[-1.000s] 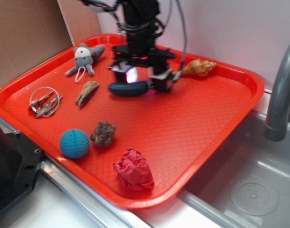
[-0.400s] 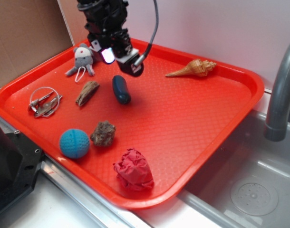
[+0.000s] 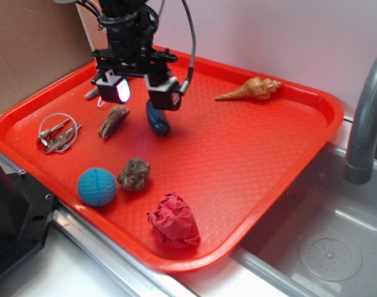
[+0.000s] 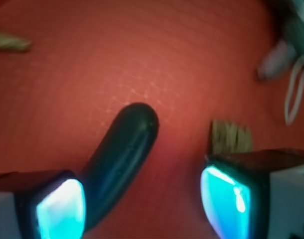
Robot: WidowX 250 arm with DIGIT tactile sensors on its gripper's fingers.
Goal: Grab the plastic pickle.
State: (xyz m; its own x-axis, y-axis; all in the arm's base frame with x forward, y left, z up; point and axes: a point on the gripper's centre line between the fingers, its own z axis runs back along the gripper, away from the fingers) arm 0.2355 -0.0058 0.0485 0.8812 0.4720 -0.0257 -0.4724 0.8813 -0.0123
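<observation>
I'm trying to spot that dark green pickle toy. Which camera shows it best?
The wrist view: the plastic pickle shows up large, its rounded end clear between the lit fingers. In the exterior view the pickle is small and partly hidden behind the gripper.

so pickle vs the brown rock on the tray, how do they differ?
Colour: the plastic pickle is dark green; the rock is brown.
Surface: pickle smooth and glossy; rock rough and lumpy.
Shape: pickle a curved oblong; rock a squat chunk.
Place: pickle lies under the open gripper; rock sits beside the blue ball.
Both rest on the red tray.
</observation>
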